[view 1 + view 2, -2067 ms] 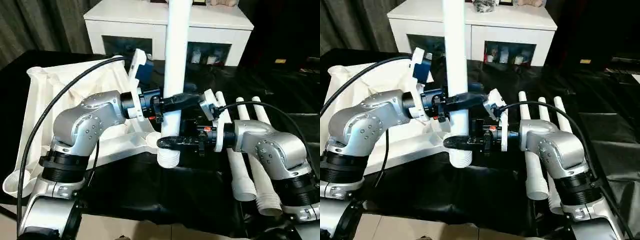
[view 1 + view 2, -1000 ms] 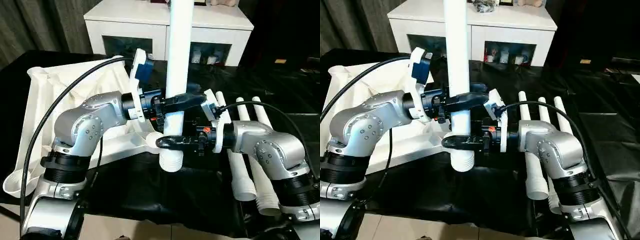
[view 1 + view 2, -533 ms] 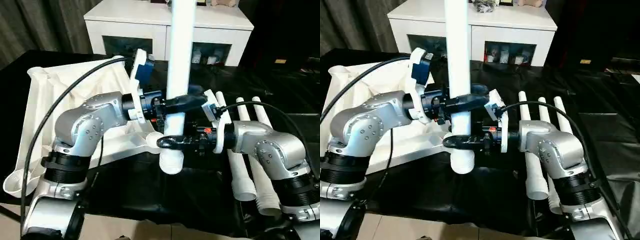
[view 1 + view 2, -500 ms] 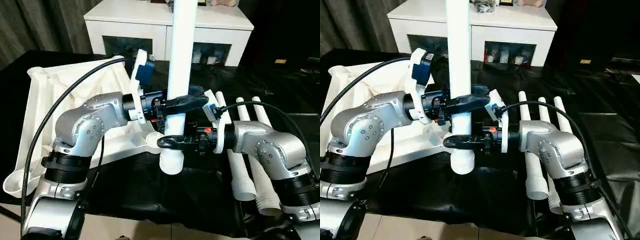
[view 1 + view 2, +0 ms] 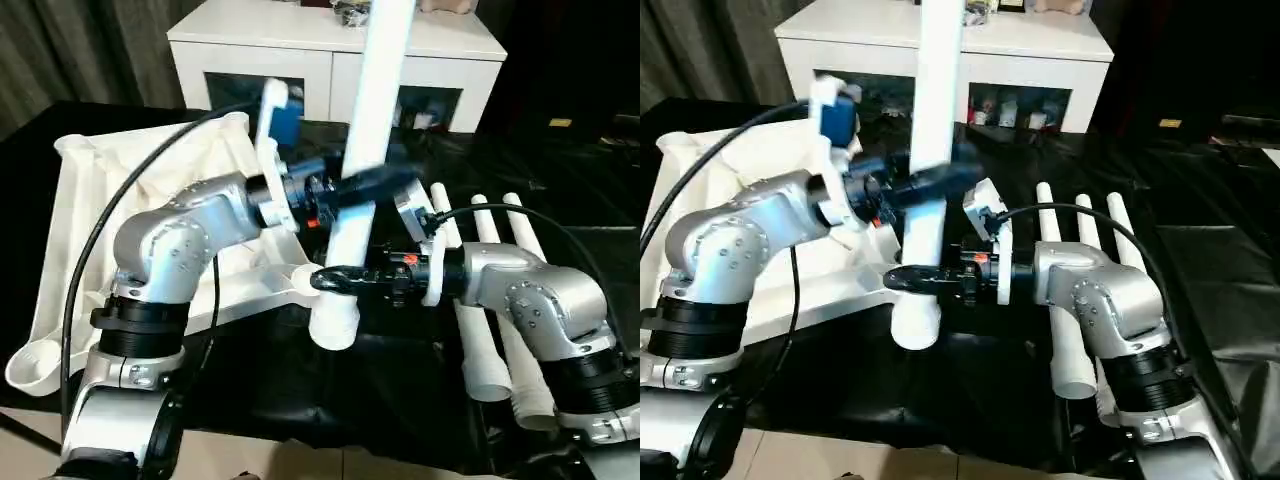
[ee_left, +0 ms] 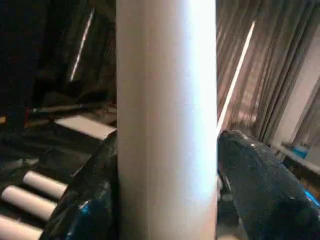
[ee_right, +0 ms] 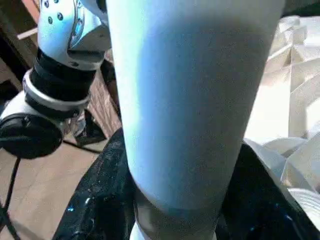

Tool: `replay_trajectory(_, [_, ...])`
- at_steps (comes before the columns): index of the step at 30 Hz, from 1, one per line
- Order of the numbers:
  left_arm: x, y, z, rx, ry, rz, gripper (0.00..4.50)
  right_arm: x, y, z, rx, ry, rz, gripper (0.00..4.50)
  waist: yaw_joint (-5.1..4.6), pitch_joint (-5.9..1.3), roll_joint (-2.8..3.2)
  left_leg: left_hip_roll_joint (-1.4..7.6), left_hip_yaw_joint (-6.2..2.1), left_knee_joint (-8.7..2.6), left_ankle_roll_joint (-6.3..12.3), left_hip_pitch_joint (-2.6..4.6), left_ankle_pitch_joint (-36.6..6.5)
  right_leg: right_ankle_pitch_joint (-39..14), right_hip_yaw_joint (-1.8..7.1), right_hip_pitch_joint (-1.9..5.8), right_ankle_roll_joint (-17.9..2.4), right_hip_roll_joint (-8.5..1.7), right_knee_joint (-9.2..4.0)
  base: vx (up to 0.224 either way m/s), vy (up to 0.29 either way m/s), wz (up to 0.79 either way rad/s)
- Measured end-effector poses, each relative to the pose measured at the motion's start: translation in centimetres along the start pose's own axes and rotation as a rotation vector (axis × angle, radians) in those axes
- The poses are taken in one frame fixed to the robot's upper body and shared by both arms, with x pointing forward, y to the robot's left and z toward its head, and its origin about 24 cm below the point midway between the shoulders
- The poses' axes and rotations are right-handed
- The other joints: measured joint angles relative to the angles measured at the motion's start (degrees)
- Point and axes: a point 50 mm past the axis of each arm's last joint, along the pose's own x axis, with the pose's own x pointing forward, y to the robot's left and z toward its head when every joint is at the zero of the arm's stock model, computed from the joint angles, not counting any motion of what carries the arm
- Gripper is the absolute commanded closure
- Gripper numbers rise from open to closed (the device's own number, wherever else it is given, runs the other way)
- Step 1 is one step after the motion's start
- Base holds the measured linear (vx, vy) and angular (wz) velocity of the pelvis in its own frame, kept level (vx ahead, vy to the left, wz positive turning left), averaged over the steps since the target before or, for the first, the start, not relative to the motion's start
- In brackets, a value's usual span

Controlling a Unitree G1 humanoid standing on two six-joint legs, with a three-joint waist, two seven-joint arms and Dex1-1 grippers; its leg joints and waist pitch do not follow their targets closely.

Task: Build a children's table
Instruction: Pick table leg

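Inspecting centre frame, we found the near-upright leg (image 5: 352, 215) tilted; right gripper (image 5: 335, 281) clasped it nearest the tabletop (image 5: 120, 200); left gripper (image 5: 365, 185) grip undeterminable.

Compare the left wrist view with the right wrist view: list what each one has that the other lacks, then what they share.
Left wrist view: spare legs lying on black sheeting, and a curtain. Right wrist view: the ribbed tabletop, a silver arm and tan floor. Shared: the white leg, close up.
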Motion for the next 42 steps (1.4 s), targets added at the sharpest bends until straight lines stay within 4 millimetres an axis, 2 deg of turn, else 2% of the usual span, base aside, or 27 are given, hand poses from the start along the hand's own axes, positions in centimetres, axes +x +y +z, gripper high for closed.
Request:
replay_trajectory(3, [0.0,0.0,0.4,0.001,-0.019,0.000,1.00,0.0,0.0,0.0,0.001,-0.002,-0.005,2.66,0.02,0.00,0.00,0.00,0.00,0.00,0.00,0.00,0.00,0.00,0.00,0.01,0.00,0.00,0.00,0.000,0.000,0.00])
replay_trajectory(5, [-0.1,0.0,0.4,0.002,-0.021,0.006,0.75,0.1,0.0,0.0,0.002,-0.007,-0.011,2.66,0.02,0.00,0.01,0.00,0.00,0.00,0.00,0.01,0.00,0.00,0.00,0.01,0.00,0.00,0.00,0.000,0.000,0.00])
replay_trajectory(8, [-0.6,0.5,0.6,-0.006,-0.037,0.038,0.71,-0.2,-0.1,0.1,0.002,-0.017,-0.025,2.66,0.03,0.00,0.01,0.00,0.00,0.00,0.00,0.01,0.00,0.00,0.00,0.01,0.00,0.00,-0.01,0.000,0.000,0.00])
replay_trajectory(10, [-1.0,0.8,0.8,-0.005,-0.059,0.063,0.42,-0.4,-0.2,0.3,0.000,-0.027,-0.037,2.66,0.02,0.01,0.03,0.00,0.00,0.00,0.00,0.00,0.00,0.00,0.00,0.01,0.00,0.00,-0.01,0.000,0.000,0.00])
replay_trajectory(18, [-3.2,2.1,2.5,-0.050,-0.339,0.130,0.31,-1.1,-0.5,0.6,-0.004,-0.054,-0.073,2.66,0.03,0.01,0.08,0.00,0.00,0.00,0.00,0.00,0.00,0.00,-0.01,0.01,0.00,0.00,-0.01,0.000,0.000,0.00])
replay_trajectory(22, [-4.2,3.0,2.7,-0.018,-0.365,0.258,0.31,-1.2,-0.7,0.9,-0.026,-0.072,-0.115,2.66,0.00,0.01,0.20,0.00,-0.01,0.00,0.00,0.00,0.00,0.00,-0.01,0.01,0.00,0.00,-0.02,0.000,0.000,0.00])
replay_trajectory(23, [-4.7,3.6,2.6,0.028,-0.328,0.363,0.31,-1.1,-0.9,1.0,-0.045,-0.081,-0.152,2.66,-0.02,-0.04,0.33,0.00,-0.01,0.00,-0.01,0.02,0.00,0.00,-0.01,0.03,0.00,0.00,-0.02,0.000,0.000,0.00])
replay_trajectory(24, [-6.4,4.8,2.1,0.174,-0.208,0.603,0.31,-1.0,-1.5,1.2,-0.105,-0.090,-0.255,2.66,-0.36,-0.21,0.67,0.02,-0.01,-0.01,-0.01,0.06,-0.01,0.01,0.00,0.05,0.01,0.01,-0.06,0.000,0.000,0.00])
replay_trajectory(26, [-9.1,5.9,0.9,0.312,-0.081,0.848,0.31,-1.8,-2.5,1.2,-0.167,-0.078,-0.402,2.66,-0.76,-0.19,0.99,0.01,-0.02,-0.02,-0.04,0.07,0.00,0.02,-0.01,0.08,0.05,0.01,-0.09,0.000,0.000,0.00])
replay_trajectory(28, [-11.2,6.1,-1.2,0.368,0.052,0.973,0.31,-2.5,-3.2,0.7,-0.177,-0.086,-0.517,2.66,-0.70,-0.18,0.97,0.08,-0.06,-0.04,-0.08,-0.03,0.02,0.02,-0.11,0.03,0.06,0.05,-0.15,0.000,0.000,0.00])
replay_trajectory(30, [-12.4,5.8,-3.2,0.421,0.206,1.024,0.31,-2.4,-3.3,0.0,-0.158,-0.115,-0.568,2.66,-0.55,-0.13,1.08,0.08,-0.07,-0.06,-0.07,-0.13,0.00,0.01,-0.14,-0.04,0.06,0.06,-0.22,0.000,0.000,0.00])
replay_trajectory(33, [-13.4,4.5,-5.8,0.526,0.416,0.963,0.31,-2.5,-3.4,-1.4,-0.128,-0.121,-0.629,2.66,-0.22,-0.07,1.18,0.08,-0.06,-0.07,0.00,-0.22,-0.05,0.02,-0.15,-0.06,0.05,0.05,-0.33,0.000,0.000,0.00])
replay_trajectory(36, [-13.6,3.3,-7.9,0.480,0.485,0.814,0.31,-2.4,-3.3,-2.6,-0.085,-0.130,-0.657,2.66,0.17,0.03,1.34,0.07,-0.05,-0.07,-0.01,-0.22,-0.03,0.03,-0.14,-0.04,0.04,0.03,-0.34,0.000,0.000,0.00])
replay_trajectory(39, [-13.2,2.7,-8.6,0.464,0.528,0.666,0.00,-2.3,-3.2,-3.1,-0.078,-0.132,-0.649,2.66,0.23,0.07,1.32,0.09,0.02,-0.07,-0.05,-0.14,0.00,0.03,-0.09,0.01,0.04,0.01,-0.23,0.000,0.000,0.00])
replay_trajectory(42, [-13.2,2.4,-9.1,0.458,0.585,0.590,0.00,-2.5,-3.1,-3.2,-0.078,-0.127,-0.635,2.66,-0.03,0.06,1.27,0.09,0.03,-0.07,-0.10,-0.05,0.03,0.04,-0.03,0.02,0.04,0.01,-0.14,0.000,0.000,0.00])
